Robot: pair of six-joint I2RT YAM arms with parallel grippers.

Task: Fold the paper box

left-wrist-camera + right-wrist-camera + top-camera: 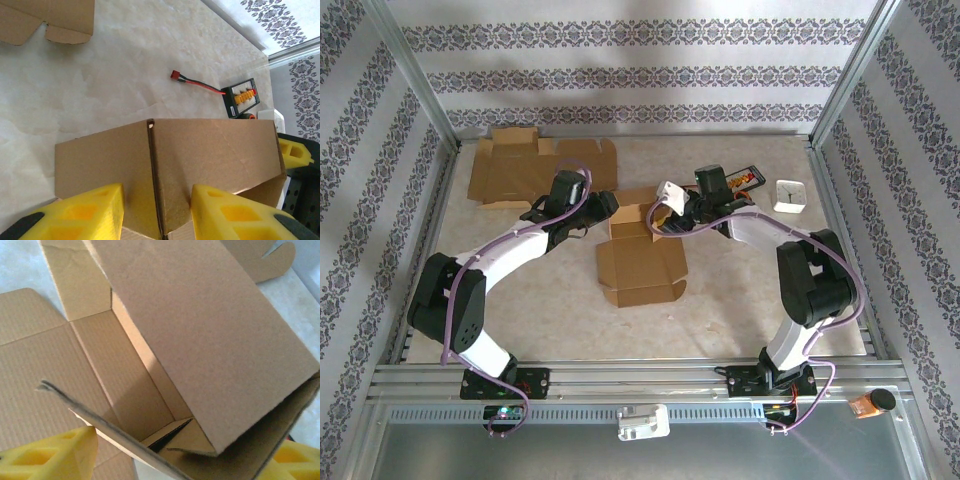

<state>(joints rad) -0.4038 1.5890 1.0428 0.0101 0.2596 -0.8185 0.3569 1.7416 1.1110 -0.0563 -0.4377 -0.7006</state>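
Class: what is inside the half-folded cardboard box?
Inside the box, bare cardboard floor and a tucked corner flap show. The big tilted panel covers the rest.

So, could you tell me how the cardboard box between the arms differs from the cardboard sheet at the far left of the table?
The box is partly folded, walls raised; the sheet lies flat. The box sits mid-table at the left pincer and right pincer; the sheet lies apart in the far corner. Both are plain brown cardboard.

Striped patterned walls (640,70), beige marbled tabletop (740,290)
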